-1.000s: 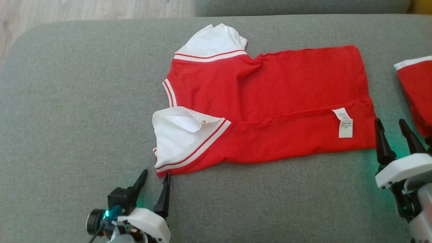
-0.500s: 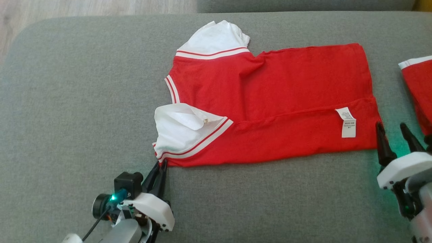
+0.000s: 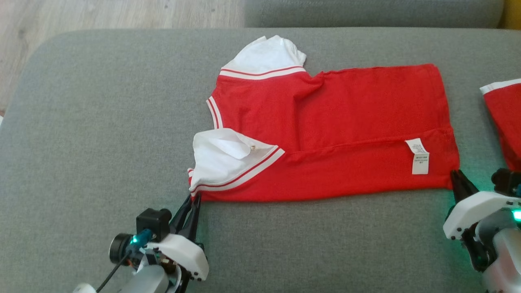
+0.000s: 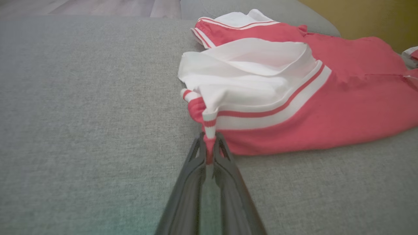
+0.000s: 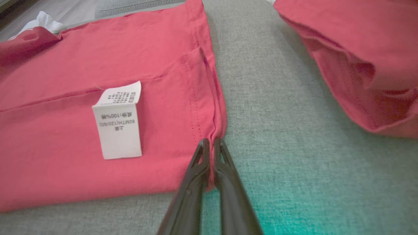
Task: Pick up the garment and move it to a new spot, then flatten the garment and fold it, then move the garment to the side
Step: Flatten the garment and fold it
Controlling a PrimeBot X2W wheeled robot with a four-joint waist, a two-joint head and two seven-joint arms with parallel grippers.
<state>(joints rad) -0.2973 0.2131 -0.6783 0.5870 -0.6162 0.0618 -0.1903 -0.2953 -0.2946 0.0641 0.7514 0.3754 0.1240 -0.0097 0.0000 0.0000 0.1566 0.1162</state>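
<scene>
– Garment [image 3: 346,122]: where is it lying?
– Flat on the grey couch [image 3: 101,122], a little right of the middle. It is red with white sleeves, neck end to the left and hem to the right. Its near long side is folded over onto the body.
– Start at the left, then.
– That's the left gripper [image 3: 195,200], coming up from the lower left. It is clenched on the striped corner of the near sleeve [image 3: 228,162]. The left wrist view shows a pinch of red-and-white trim drawn up between the tips [image 4: 209,138].
– And along the cloth?
– The far sleeve [image 3: 266,55] sticks out at the back edge. Further right, a white label [image 3: 419,156] lies on the folded strip, near the hem.
– The right end?
– There the right gripper [image 3: 456,179] sits at the near hem corner. Its own view has the two fingers pressed together with the red corner caught between them [image 5: 211,142], and the label [image 5: 119,120] is just to the left.
– Anything beyond?
– A red cloth [image 3: 504,118] at the couch's right edge, apart from the garment, with bare couch between.
</scene>
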